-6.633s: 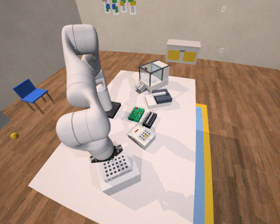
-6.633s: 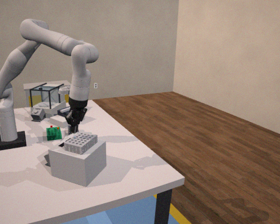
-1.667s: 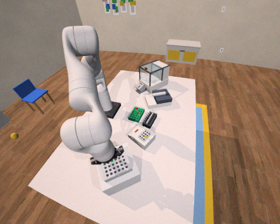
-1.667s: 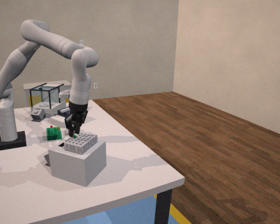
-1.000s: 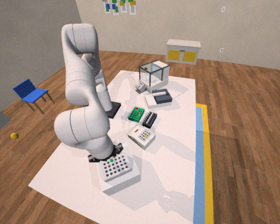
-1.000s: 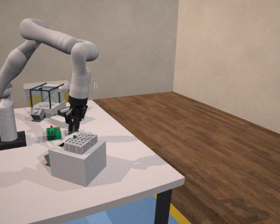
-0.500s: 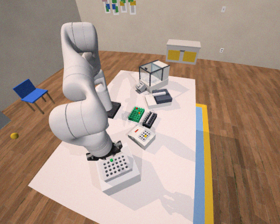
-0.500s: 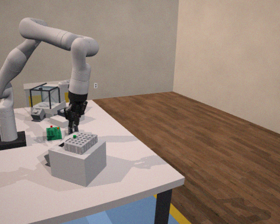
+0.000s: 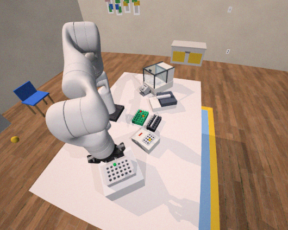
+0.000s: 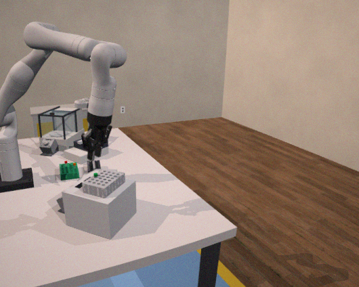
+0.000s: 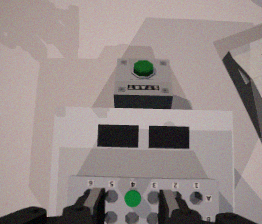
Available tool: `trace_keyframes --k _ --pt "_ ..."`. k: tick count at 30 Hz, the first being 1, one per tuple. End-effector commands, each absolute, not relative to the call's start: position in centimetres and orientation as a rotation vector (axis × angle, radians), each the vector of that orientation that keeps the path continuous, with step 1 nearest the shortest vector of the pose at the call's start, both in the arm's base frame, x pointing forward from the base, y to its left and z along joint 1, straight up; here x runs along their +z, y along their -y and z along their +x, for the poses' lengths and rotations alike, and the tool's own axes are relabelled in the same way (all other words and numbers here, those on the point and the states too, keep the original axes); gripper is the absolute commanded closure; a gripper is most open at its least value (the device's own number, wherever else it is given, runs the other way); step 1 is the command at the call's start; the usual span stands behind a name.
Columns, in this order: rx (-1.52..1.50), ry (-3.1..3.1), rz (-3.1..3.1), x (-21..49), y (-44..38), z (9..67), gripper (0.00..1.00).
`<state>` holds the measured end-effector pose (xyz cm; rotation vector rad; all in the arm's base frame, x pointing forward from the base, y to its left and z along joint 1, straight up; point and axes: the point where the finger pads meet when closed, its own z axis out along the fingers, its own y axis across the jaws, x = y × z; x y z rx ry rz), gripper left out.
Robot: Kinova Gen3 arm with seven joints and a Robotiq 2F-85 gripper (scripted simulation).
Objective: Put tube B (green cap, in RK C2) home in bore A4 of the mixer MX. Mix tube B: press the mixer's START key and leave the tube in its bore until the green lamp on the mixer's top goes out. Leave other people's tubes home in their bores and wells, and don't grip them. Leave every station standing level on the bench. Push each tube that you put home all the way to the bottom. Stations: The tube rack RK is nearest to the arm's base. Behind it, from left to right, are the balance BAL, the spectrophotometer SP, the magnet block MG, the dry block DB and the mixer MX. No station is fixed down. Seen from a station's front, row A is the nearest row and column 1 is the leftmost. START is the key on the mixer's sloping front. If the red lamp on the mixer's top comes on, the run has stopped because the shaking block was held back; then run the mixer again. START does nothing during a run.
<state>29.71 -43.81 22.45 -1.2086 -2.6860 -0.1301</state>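
Tube B (image 11: 132, 198) sat in mixer (image 10: 100, 210) bore A4, green cap showing just above block. Gripper (image 11: 132, 204) hung over that bore, fingers parted, one on each side of cap, gripping nothing. START key (image 11: 143, 68) lay on mixer's sloping front, untouched. Mixer stood level on desk (image 10: 178, 203).

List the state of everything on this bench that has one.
gripper: open, holding nothing, just above tube B
tube B: seated in bore A4, green cap showing
START key: raised, untouched
mixer lamps: both windows dark
mixer MX: standing level
dry block display: lit red
tube rack RK: level, two capped tubes in it
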Motion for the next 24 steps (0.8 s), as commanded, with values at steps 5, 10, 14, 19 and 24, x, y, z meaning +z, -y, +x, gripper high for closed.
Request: trace_keyframes --k 5,10,14,19,24 --pt "-0.129 2.688 -1.209 22.4 41.9 28.5 0.58" --pt "-0.129 2.688 -1.209 22.4 41.1 28.0 0.58" --pt "-0.129 2.688 -1.209 22.4 40.0 27.2 0.58" --pt "-0.129 2.688 -1.209 22.4 38.6 26.3 0.58" --pt "-0.129 2.688 -1.209 22.4 37.2 25.4 0.58"
